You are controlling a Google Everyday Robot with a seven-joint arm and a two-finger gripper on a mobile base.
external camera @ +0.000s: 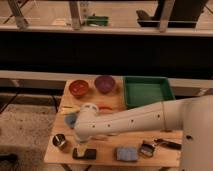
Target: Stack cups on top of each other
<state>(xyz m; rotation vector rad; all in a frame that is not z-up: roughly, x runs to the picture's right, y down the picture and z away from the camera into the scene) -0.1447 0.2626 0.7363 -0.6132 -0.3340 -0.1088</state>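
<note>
A red curved item lies mid-table, just behind my white arm. The blue cup point(71, 119) sits to its left, partly hidden by the arm's end. My gripper point(81, 144) hangs down from the arm's end over the table's front left, right of a metal cup and above the left part of a black block. A pale yellowish shape at the gripper may be the yellow-orange cup, but I cannot tell for sure. The arm covers much of the table's middle.
A red bowl point(78, 87) and a purple bowl point(105, 83) stand at the back, with a green tray point(147, 92) to their right. Along the front are a metal cup point(61, 142), a black block point(84, 154), a blue sponge point(126, 153), a small metal item point(146, 148) and a dark tool point(167, 144).
</note>
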